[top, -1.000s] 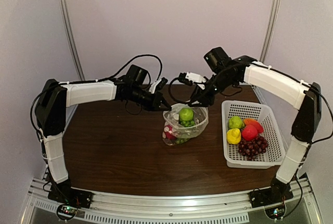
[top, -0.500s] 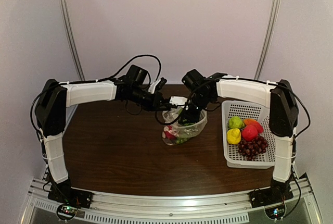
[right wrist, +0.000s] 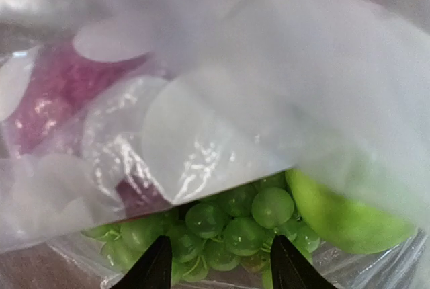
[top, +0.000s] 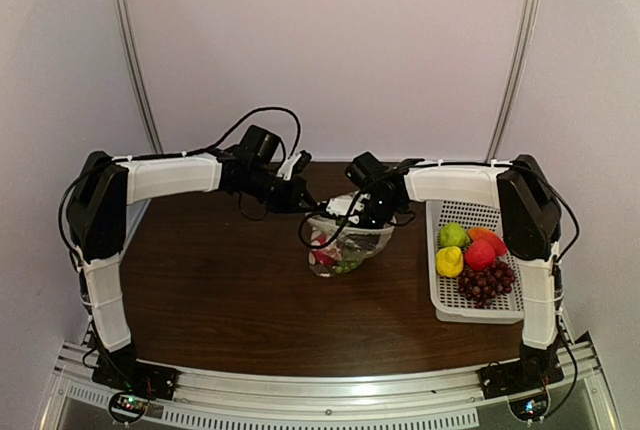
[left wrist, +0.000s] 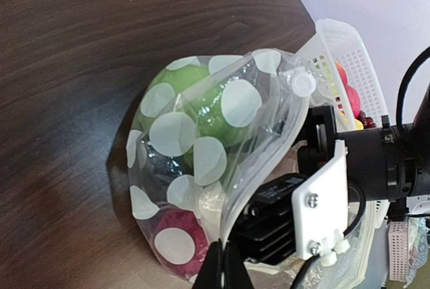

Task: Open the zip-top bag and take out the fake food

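Note:
The clear zip-top bag (top: 345, 245) with white dots stands open on the table's middle. My left gripper (left wrist: 225, 262) is shut on the bag's rim (left wrist: 259, 148) and holds it up. My right gripper (right wrist: 215, 262) is open and reaches down inside the bag's mouth, its fingers either side of a green grape bunch (right wrist: 232, 225). A green apple (right wrist: 342, 215) lies right of the grapes, and a pink fruit (right wrist: 47, 94) shows through the plastic at the left. In the left wrist view a green fruit (left wrist: 191, 104) and a pink fruit (left wrist: 178, 232) show through the bag.
A white perforated basket (top: 482, 262) stands at the right, holding a yellow lemon (top: 449, 262), a green fruit (top: 453, 235), a red fruit (top: 480, 253), an orange piece (top: 487, 235) and purple grapes (top: 487, 283). The right arm's wrist (left wrist: 349, 168) sits close behind the bag.
My right gripper has swung left and dropped from above the bag into its mouth. The left gripper has held the bag's rim in place.

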Tool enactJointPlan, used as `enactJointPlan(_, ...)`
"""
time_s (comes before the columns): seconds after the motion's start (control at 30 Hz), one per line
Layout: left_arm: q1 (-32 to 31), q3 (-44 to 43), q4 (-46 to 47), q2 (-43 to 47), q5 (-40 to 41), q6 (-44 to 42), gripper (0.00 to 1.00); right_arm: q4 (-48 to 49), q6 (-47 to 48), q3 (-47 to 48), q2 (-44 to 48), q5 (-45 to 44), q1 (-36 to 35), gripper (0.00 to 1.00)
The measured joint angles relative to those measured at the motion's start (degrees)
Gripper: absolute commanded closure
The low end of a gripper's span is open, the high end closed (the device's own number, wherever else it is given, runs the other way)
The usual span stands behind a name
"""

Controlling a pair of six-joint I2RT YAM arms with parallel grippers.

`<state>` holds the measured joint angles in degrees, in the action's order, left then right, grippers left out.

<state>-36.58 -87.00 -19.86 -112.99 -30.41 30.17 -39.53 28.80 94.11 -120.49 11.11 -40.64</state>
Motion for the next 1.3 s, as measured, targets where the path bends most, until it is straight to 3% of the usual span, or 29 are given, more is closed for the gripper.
enactJointPlan(0.1, 0.04, 0.0, 0.11, 0.0, 0.28, 0.0, 1.0, 0.66, -0.83, 0.0, -1.07, -1.03, 0.0, 0.53)
enactJointPlan(0.33, 0.11, 0.0, 0.09, 0.0, 0.44, 0.04, 1.0, 2.08, -2.43, -0.39, -1.11, -0.7, 0.0, 0.94)
enactJointPlan(0.4, -0.02, -0.02, 0.28, 0.0, 0.02, 0.04, 1.0, 2.36, -2.56, -0.48, -0.66, -0.57, 0.0, 1.0)
enactJointPlan(0.97, -0.39, -0.55, 0.24, 0.0, -0.83, -0.04, 1.0, -0.07, -2.47, 1.44, 15.37, 1.77, 0.13, 1.0)
enactJointPlan(1.13, -0.39, -0.55, 0.24, 0.0, -1.01, -0.07, 1.0, -0.74, -2.51, 1.16, 16.04, 1.97, 0.13, 0.92)
enactJointPlan(1.3, -0.39, -0.55, 0.26, 0.0, -1.29, -0.07, 1.0, -0.76, -2.14, 0.55, 13.44, 1.95, 0.13, 0.9)
